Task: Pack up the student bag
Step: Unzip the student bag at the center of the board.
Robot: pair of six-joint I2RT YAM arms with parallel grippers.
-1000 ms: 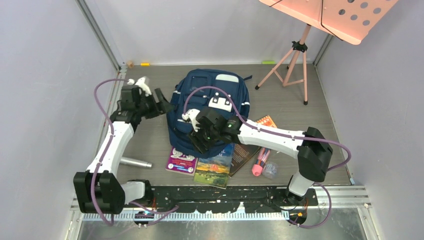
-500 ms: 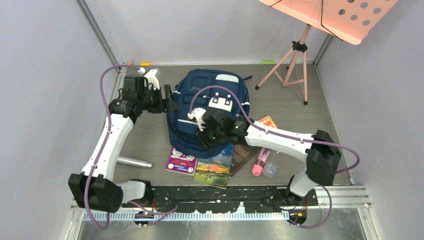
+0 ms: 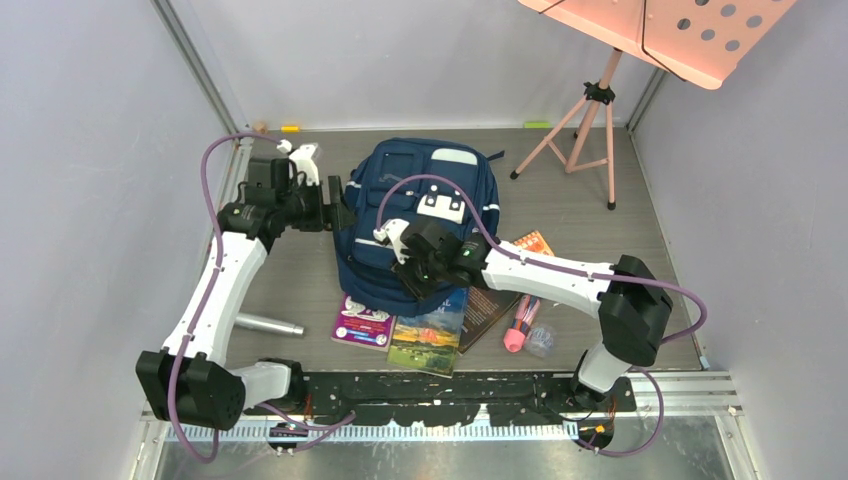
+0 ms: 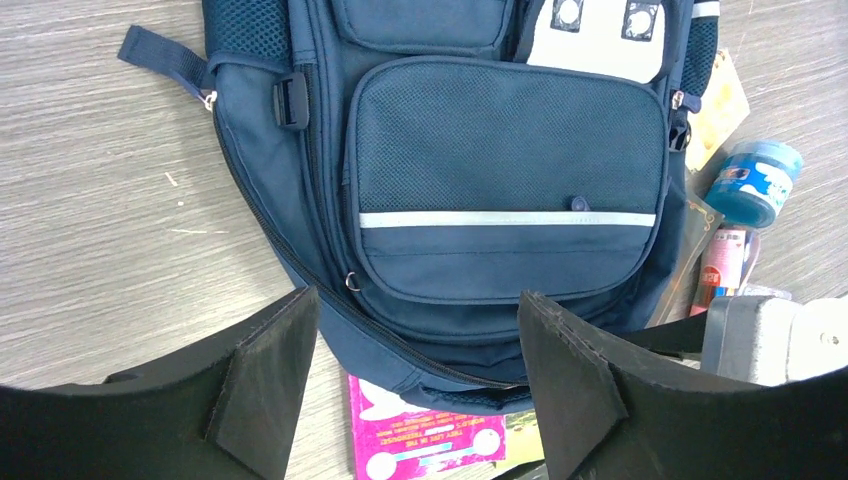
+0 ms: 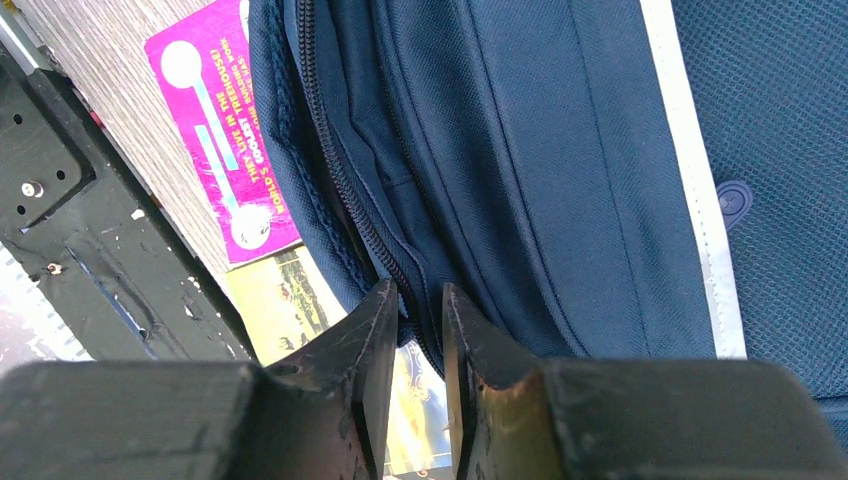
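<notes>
**Top external view.** The student bag (image 3: pixel 420 215), a large navy blue fabric backpack, lies flat and front face up at the centre of the grey wood-grain table (image 3: pixel 620 240). Its long axis runs from the near edge toward the far edge. The near end overlaps a magenta paperback book (image 3: pixel 362 322) and a landscape-cover book (image 3: pixel 428 338). The left gripper (image 3: pixel 338 205) is at the bag's left flank. The right gripper (image 3: pixel 408 280) is over the bag's near end.

**Left wrist view.** This view gives surface detail more clearly than the top view does: a mesh-faced front pocket, a pale reflective stripe (image 4: pixel 505 218) across it, and a white patch (image 4: pixel 600 35) at the far end of the pocket. The left gripper (image 4: pixel 415 300) has its jaws wide apart at the bag's left flank.

**Right wrist view.** This view shows the zip seam (image 5: pixel 350 200) running along the bag's edge. The right gripper (image 5: pixel 418 305) has its jaws nearly together, with the zip seam running into the narrow slot between them. Whether they press on the fabric cannot be told.
</notes>
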